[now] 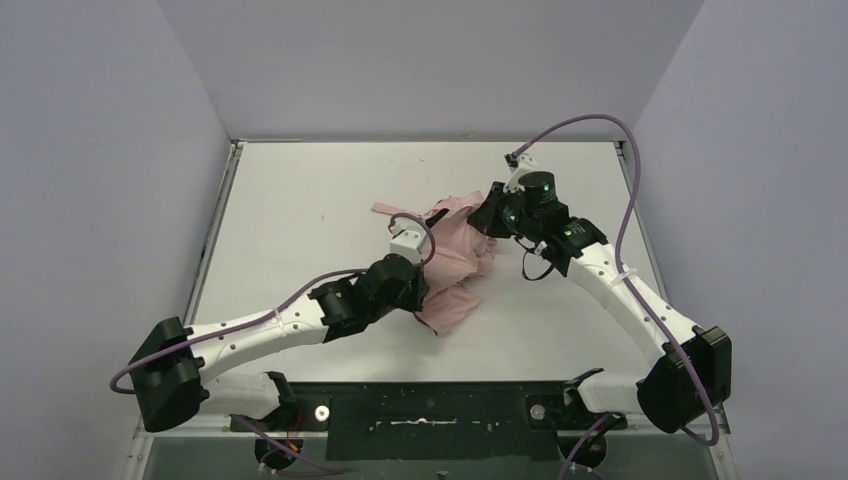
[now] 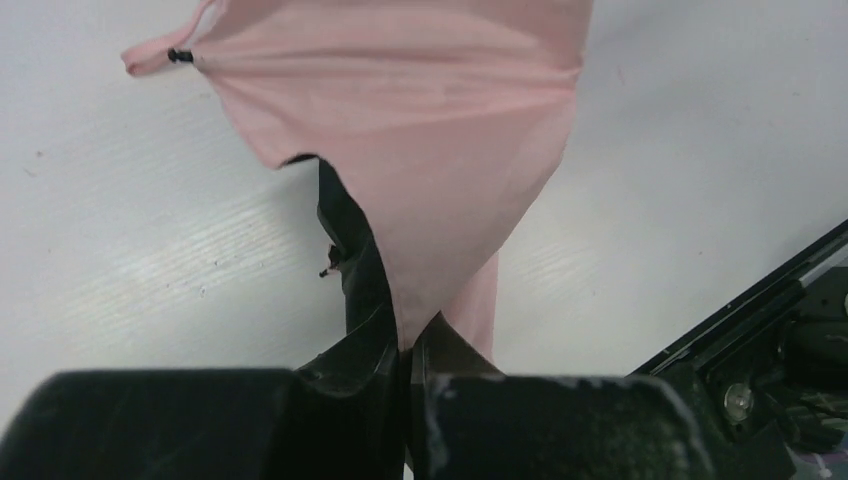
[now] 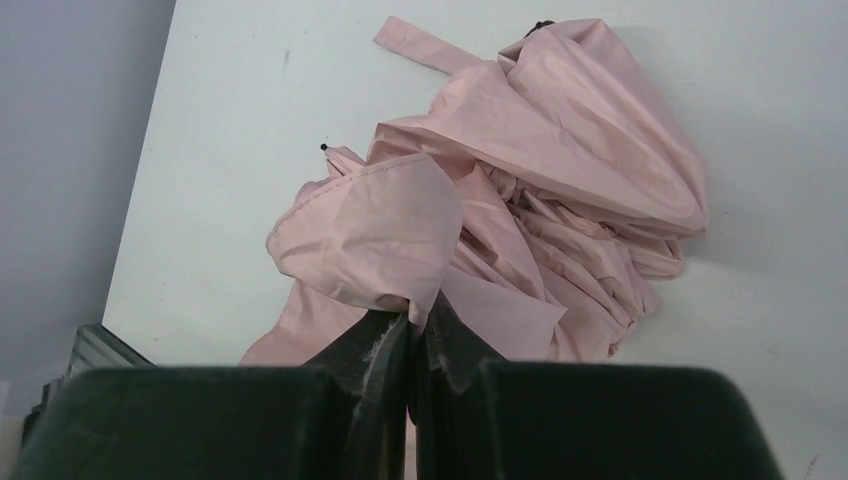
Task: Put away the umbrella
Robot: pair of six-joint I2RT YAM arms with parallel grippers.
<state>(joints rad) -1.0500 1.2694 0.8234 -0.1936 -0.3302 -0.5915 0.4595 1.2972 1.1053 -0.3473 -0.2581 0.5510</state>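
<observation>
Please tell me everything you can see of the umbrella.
The umbrella is pale pink thin cloth, collapsed but loose and crumpled, lying on the white table. A flat pink strap sticks out; a black rib tip shows. The left gripper and right gripper each have jaws shut on a fold of it.

White arms (image 1: 255, 335) with black joints (image 1: 345, 303) and bases (image 1: 170, 378), purple cables (image 1: 585, 118), small green lights (image 1: 541, 184), and black end effectors (image 3: 416, 318).

One view looks down from high behind — both wrist views sit close on the shared umbrella (image 1: 458, 262).
</observation>
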